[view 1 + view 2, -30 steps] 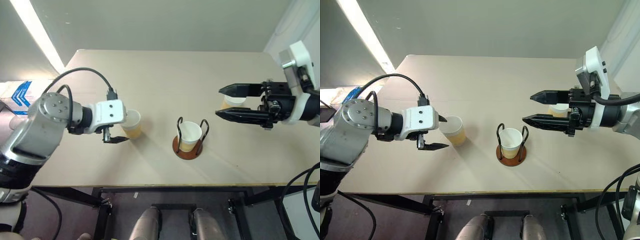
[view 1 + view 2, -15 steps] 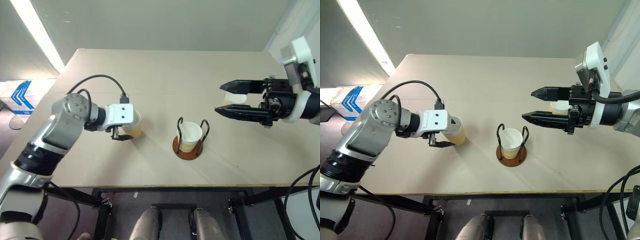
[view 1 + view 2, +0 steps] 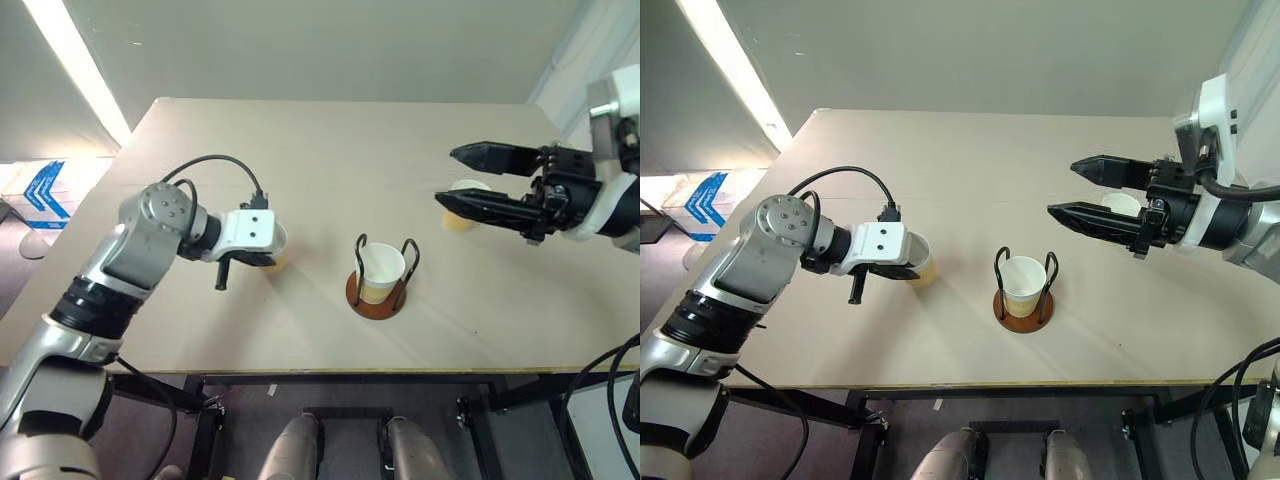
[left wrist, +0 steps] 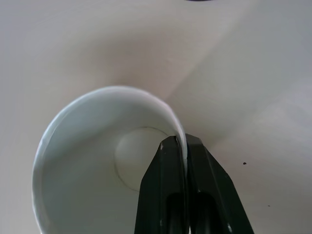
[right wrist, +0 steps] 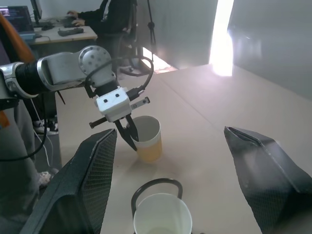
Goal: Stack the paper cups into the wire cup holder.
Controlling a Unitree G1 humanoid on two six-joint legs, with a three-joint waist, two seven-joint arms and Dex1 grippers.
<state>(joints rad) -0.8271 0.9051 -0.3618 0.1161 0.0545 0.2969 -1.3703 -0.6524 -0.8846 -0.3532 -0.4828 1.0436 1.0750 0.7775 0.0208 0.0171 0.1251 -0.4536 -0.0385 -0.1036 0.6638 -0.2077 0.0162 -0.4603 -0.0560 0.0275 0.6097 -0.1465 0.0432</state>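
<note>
The left gripper [image 4: 179,146] pinches the rim of a tan-yellow paper cup [image 5: 147,138]. The brown-based wire cup holder [image 3: 380,277] stands to its right. The right gripper [image 3: 452,178] is spread wide.

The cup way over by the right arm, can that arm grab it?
Probably yes. The right gripper hangs open high above that paper cup, with only bare table around it, so nothing seems to block it. It would need to come down first.

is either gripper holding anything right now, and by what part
The left gripper is shut on the rim of a paper cup, one finger inside and one outside the wall. The right gripper is open and holds nothing.
</note>
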